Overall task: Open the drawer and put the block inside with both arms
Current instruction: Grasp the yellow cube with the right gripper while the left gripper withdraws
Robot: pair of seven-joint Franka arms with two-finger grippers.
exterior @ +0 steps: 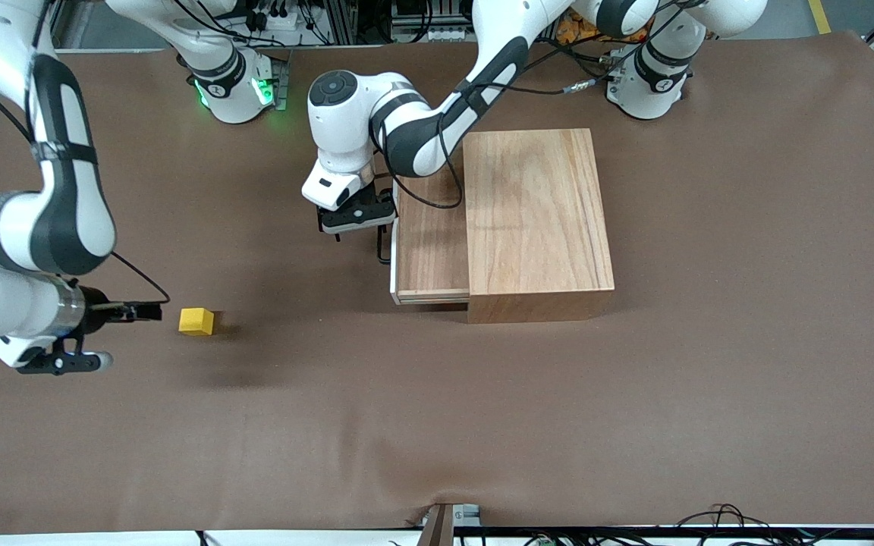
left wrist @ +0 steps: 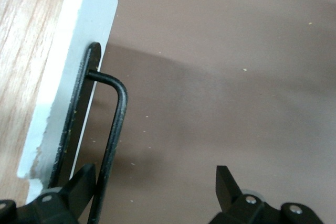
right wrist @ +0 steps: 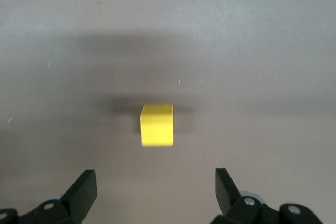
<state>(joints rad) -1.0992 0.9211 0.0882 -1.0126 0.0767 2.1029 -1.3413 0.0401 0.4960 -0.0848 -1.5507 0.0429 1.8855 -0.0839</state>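
Note:
The drawer (exterior: 431, 241) is slid partly out of the wooden box (exterior: 536, 220) toward the right arm's end of the table. Its white front panel (left wrist: 79, 51) carries the black U-shaped handle (left wrist: 118, 114). My left gripper (exterior: 365, 230) is at the handle (exterior: 384, 246). In the left wrist view it (left wrist: 155, 174) is open, with the handle bar just inside one finger (left wrist: 84, 182). The yellow block (exterior: 196, 321) lies on the brown table cover. My right gripper (exterior: 141, 311) is high above the table near it, open and empty. In the right wrist view the block (right wrist: 157, 124) lies ahead of the open gripper (right wrist: 155, 178).
The brown cover (exterior: 437, 425) spans the table. The two arm bases (exterior: 232, 91) stand along the edge farthest from the front camera. Cables hang by the left arm over the drawer.

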